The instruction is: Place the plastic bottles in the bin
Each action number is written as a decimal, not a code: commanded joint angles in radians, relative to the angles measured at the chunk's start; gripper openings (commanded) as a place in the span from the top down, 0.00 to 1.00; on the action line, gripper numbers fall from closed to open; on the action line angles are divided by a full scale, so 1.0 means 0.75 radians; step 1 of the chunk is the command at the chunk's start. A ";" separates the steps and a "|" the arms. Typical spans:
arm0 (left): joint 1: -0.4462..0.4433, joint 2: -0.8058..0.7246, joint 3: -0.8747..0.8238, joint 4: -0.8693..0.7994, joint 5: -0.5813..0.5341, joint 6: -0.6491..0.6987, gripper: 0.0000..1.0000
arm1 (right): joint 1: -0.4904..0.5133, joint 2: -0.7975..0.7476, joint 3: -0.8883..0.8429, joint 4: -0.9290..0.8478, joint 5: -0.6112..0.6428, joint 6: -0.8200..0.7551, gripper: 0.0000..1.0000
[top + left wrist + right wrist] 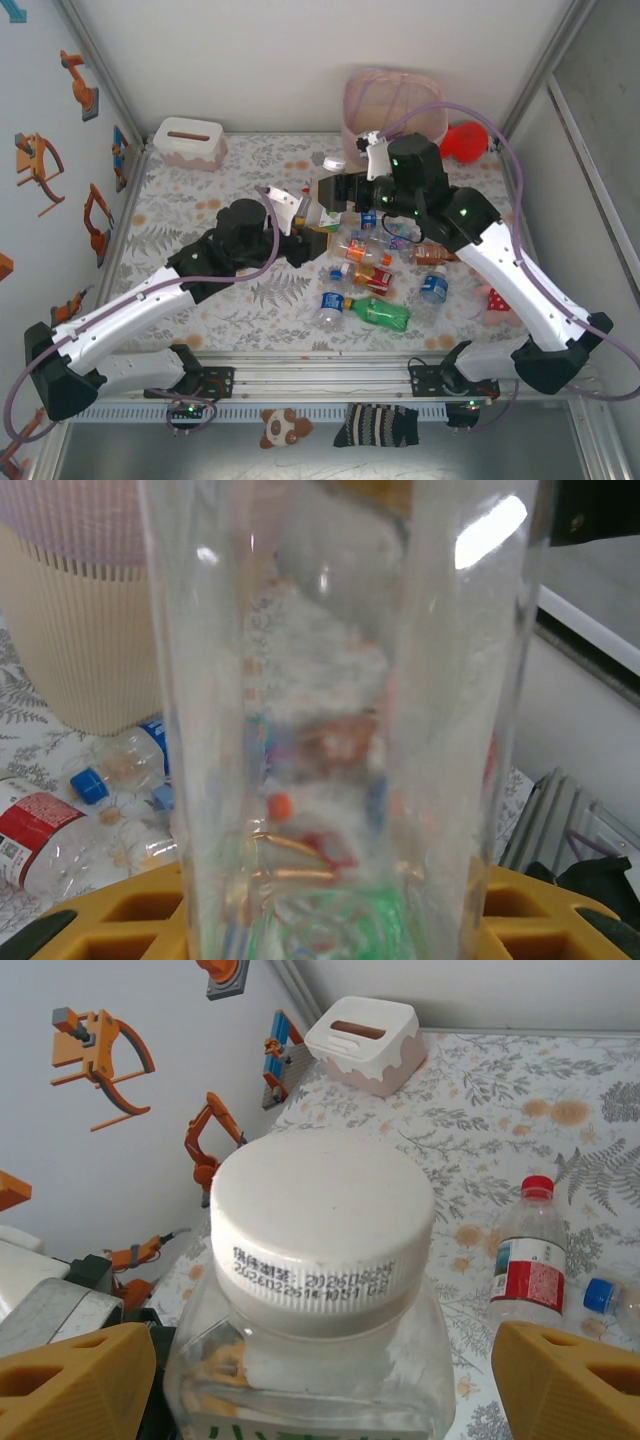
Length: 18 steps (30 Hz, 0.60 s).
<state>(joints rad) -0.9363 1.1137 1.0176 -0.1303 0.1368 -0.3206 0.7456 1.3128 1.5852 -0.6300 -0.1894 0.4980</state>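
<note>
Our left gripper (330,920) is clamped on a clear bottle (340,680), whose see-through body rises between the two yellow fingers (110,915) in the left wrist view. From above we see this gripper (294,212) holding that bottle (314,212) in the air over the middle of the table (200,215). Our right gripper (325,1380) meets the same bottle from the other end. Its yellow fingers (70,1385) stand wide apart on either side of the bottle's shoulders, below the white cap (320,1210). The right-hand finger is plainly clear of the plastic; on the left we cannot tell whether it touches. In the top view the right gripper (336,190) sits just beside the left one, with the bottle between them. The bin (356,105) stands at the far edge of the table, beyond both grippers, and the held bottle is short of its mouth; its ribbed pale wall (70,650) shows close by in the left wrist view. The other plastic bottles (370,255) lie in a loose heap on the table nearer the arms (a green one (385,314) lies at the near edge of the heap). One with a red label (528,1250) shows past the right finger. A white tissue box (188,142) sits in the far left corner, and a red toy (465,140) lies just right of the bin.
</note>
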 commanded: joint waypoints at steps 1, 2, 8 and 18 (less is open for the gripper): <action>-0.007 -0.026 0.031 0.080 0.040 0.030 0.59 | 0.016 0.011 0.022 0.049 0.051 0.012 0.13; -0.007 -0.026 0.032 0.082 0.040 0.031 0.59 | 0.016 0.012 0.021 0.051 0.052 0.025 0.13; -0.007 -0.014 0.040 0.094 0.005 0.025 0.57 | 0.016 0.023 0.023 0.055 0.046 0.091 0.18; -0.007 0.005 0.050 0.135 0.005 0.026 0.55 | 0.016 0.057 0.065 0.001 0.048 0.113 0.19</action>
<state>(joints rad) -0.9363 1.1183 1.0176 -0.0906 0.1360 -0.3210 0.7509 1.3441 1.6028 -0.6159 -0.1741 0.5621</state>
